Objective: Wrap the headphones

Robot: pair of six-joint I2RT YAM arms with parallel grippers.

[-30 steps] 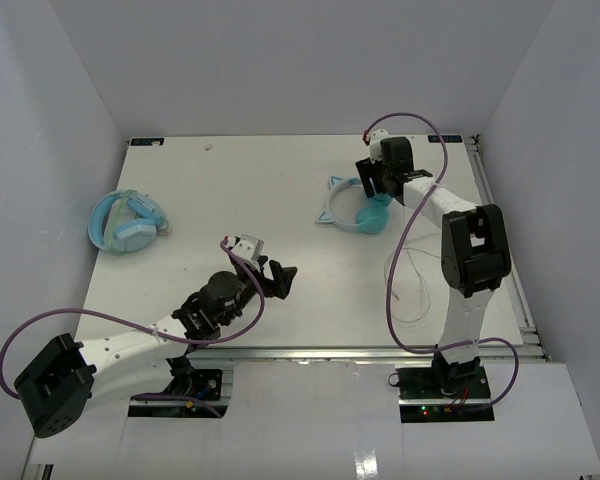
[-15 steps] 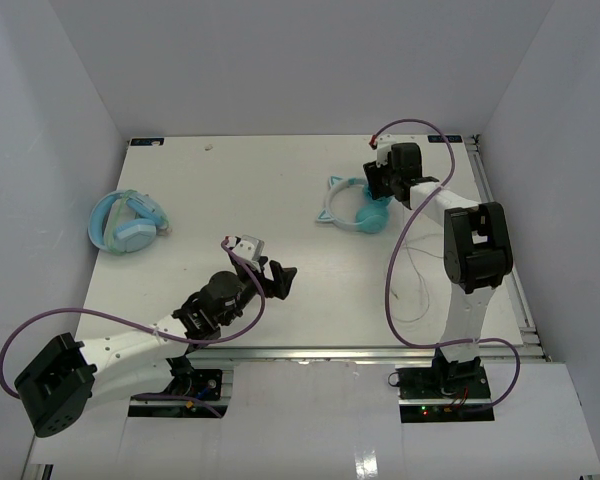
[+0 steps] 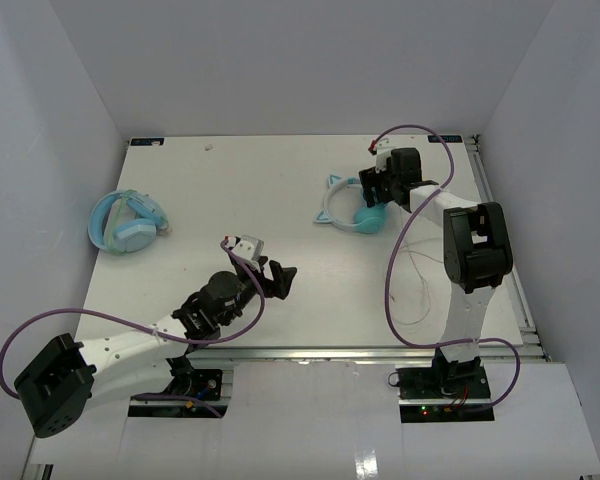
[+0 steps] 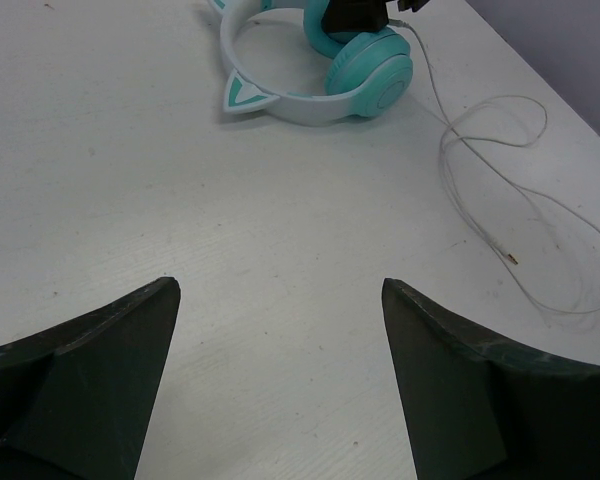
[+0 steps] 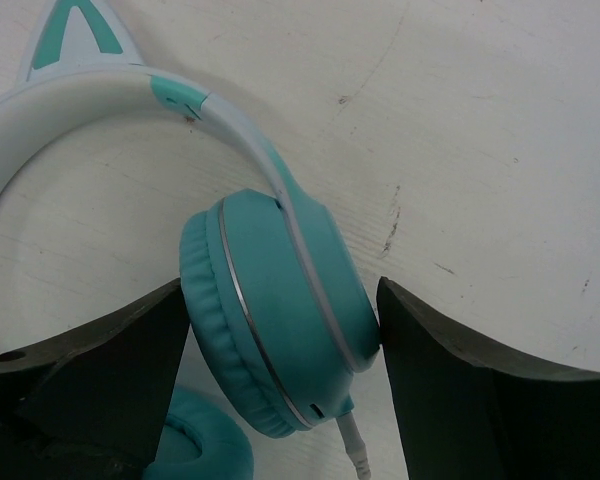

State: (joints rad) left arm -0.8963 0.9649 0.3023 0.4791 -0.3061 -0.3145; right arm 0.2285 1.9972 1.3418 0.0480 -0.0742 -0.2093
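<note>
White table (image 3: 230,180), plain walls: the headphones (image 3: 373,218) lie flat, cable (image 4: 429,80) trailing loose on their near side (nothing wound yet, so the wrap itself is all left to do). R gripper (image 5: 280,300) sits over the headphones, jaws straddling one ear cup (image 5: 270,340) right at its sides, can't tell if pinching. L gripper (image 4: 280,300) hovers well short of the headphones, jaws spread, empty.

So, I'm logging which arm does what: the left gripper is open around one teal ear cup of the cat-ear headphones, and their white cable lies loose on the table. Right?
Wrong arm: the right gripper, not the left, is open around the teal ear cup of the headphones, as the right wrist view shows. The white cable does lie loose on the table.
</note>
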